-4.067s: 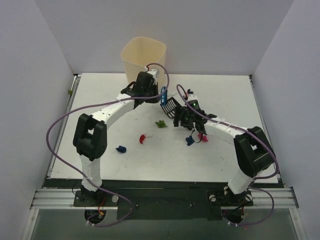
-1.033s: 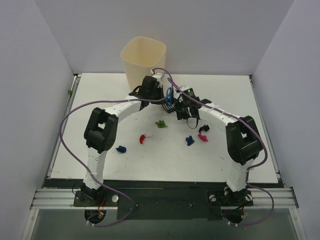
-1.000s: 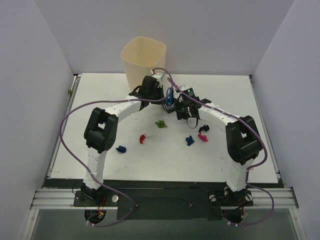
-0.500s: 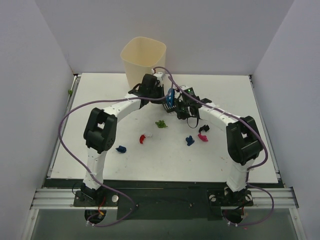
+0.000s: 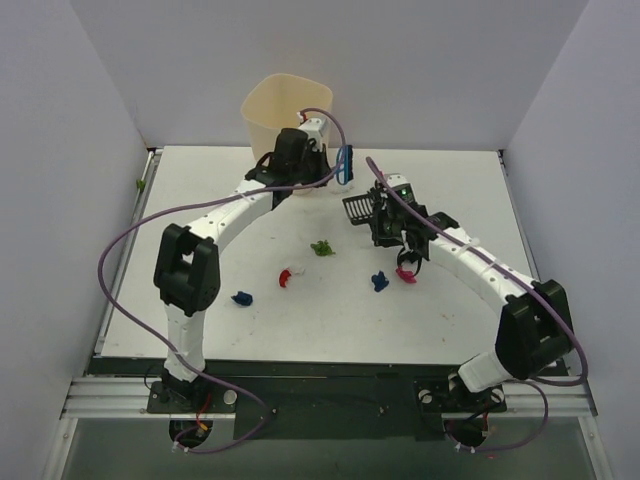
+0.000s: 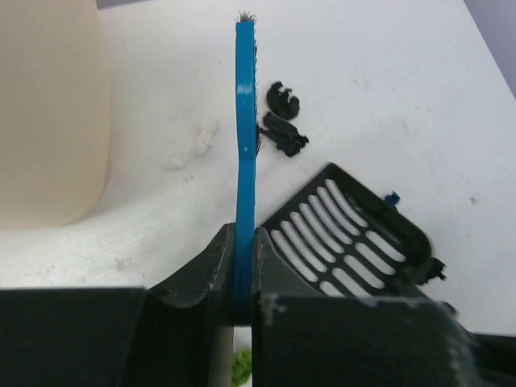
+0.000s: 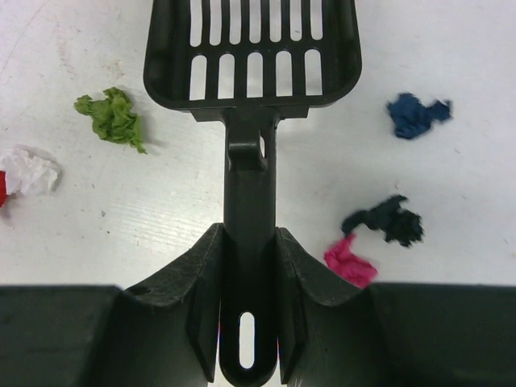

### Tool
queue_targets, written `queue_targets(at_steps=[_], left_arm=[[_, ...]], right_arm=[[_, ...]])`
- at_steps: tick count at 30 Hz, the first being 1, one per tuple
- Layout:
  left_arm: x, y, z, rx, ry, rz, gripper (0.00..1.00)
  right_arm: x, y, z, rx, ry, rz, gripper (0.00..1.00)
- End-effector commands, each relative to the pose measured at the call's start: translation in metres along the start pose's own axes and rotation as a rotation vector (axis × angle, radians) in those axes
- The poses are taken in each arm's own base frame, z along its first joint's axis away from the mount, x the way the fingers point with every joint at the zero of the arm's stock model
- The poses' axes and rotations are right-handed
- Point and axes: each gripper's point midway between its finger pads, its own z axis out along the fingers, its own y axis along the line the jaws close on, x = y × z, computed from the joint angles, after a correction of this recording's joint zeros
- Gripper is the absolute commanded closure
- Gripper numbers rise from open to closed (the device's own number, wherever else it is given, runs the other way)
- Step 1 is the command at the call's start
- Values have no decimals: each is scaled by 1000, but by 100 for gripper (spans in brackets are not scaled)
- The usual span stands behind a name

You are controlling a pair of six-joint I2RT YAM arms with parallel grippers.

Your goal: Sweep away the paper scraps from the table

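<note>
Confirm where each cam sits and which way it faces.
Top external: above and behind the arm bases, looking down on the table and cream bin; both arms show whole.
Left wrist: looks past the left end effector, shut on the blue brush, toward the bin; fingers show.
Right wrist: looks down past the right end effector, shut on the scoop's handle, at paper scraps; fingers show.
Shared: both wrist views show the scoop.

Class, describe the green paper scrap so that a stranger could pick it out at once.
Find the cream bin at the far edge of the table. Nearer, just left of the black scoop, lies a small crumpled scrap. It alone is green; the rest are blue, red, white, magenta or black.
</note>
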Motion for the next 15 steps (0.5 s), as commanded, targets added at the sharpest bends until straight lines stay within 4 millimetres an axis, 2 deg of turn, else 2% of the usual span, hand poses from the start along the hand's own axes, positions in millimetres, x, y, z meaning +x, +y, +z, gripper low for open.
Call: queue_targets(at_steps=[1, 2, 3, 4, 5, 6, 7, 8, 9, 10, 11, 12, 15], left_arm=[[-30, -5, 28, -16, -122, 98, 100], [-24, -1, 34, -33, -99, 120, 100], [-30, -3, 43, -51, -110, 171, 100], [-23, -1, 46, -67, -71, 205, 100], [-31, 1, 52, -106, -84, 269, 100], [-43, -3, 49, -124, -92, 301, 100], [-36, 4, 57, -167, -74, 379, 100], [-44, 1, 56, -189, -87, 415, 100], [-43, 4, 59, -238, -82, 501, 100], [-51, 2, 59, -262, -103, 539, 100], [-49, 6, 62, -316, -89, 638, 100], [-56, 2, 62, -336, -104, 692, 100], [-41, 10, 76, -439, -19, 921, 100]], right_arm=[[5, -35, -36, 169, -43, 59, 100], [5, -38, -40, 181, -53, 73, 100], [5, -48, -49, 214, -73, 91, 100], [4, -54, -55, 243, -88, 111, 100], [5, -61, -63, 261, -100, 131, 100], [2, -65, -71, 269, -128, 155, 100], [5, -70, -74, 279, -131, 180, 100], [4, -74, -80, 284, -148, 196, 100], [7, -76, -82, 285, -151, 208, 100], [6, -76, -87, 278, -166, 215, 100], [9, -78, -87, 279, -165, 219, 100], [8, -77, -91, 273, -174, 220, 100], [11, -79, -94, 278, -176, 227, 100]])
